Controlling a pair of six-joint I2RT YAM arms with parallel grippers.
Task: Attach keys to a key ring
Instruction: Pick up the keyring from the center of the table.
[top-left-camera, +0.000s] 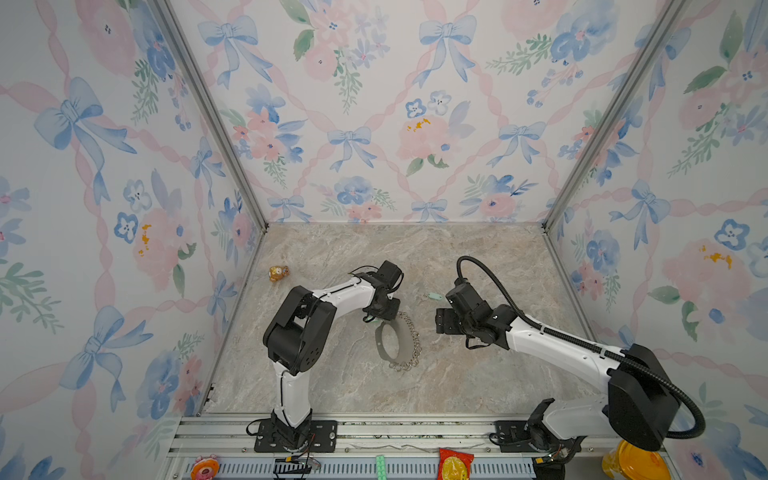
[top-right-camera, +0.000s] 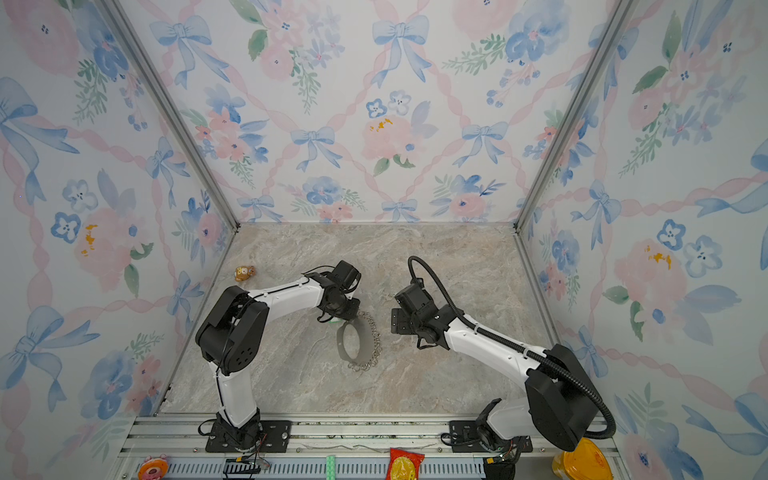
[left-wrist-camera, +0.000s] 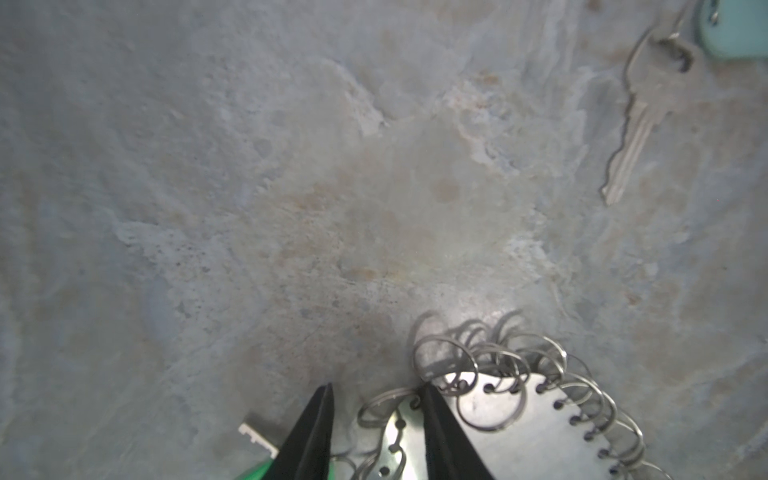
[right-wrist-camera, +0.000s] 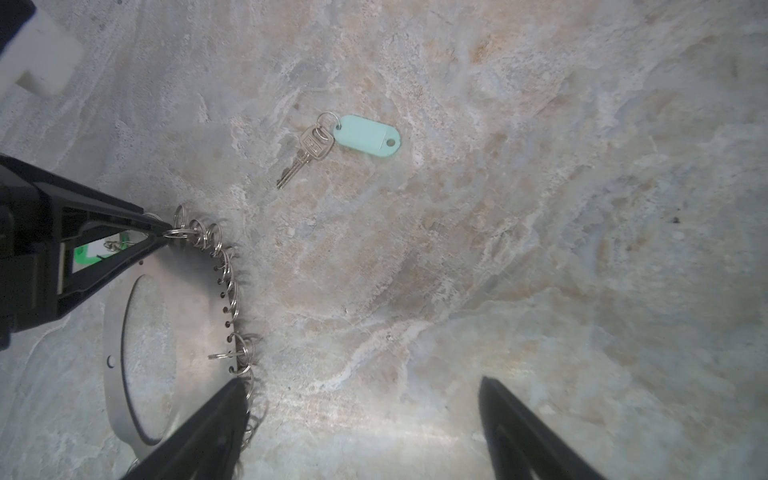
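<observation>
Just left of centre in a top view, the left gripper (top-left-camera: 376, 320) sits at the key ring's (top-left-camera: 404, 345) upper edge. That edge lies between its narrowly parted jaws, and we cannot tell whether they grip it. To the right, the mint-tagged key (top-left-camera: 434, 296) lies loose on the table (top-left-camera: 332, 382), unattached. The right gripper (top-left-camera: 438, 322) hangs spread and empty.

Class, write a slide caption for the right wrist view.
Mint-tagged key lies apart from the ring-fringed hoop; right gripper open.
</observation>
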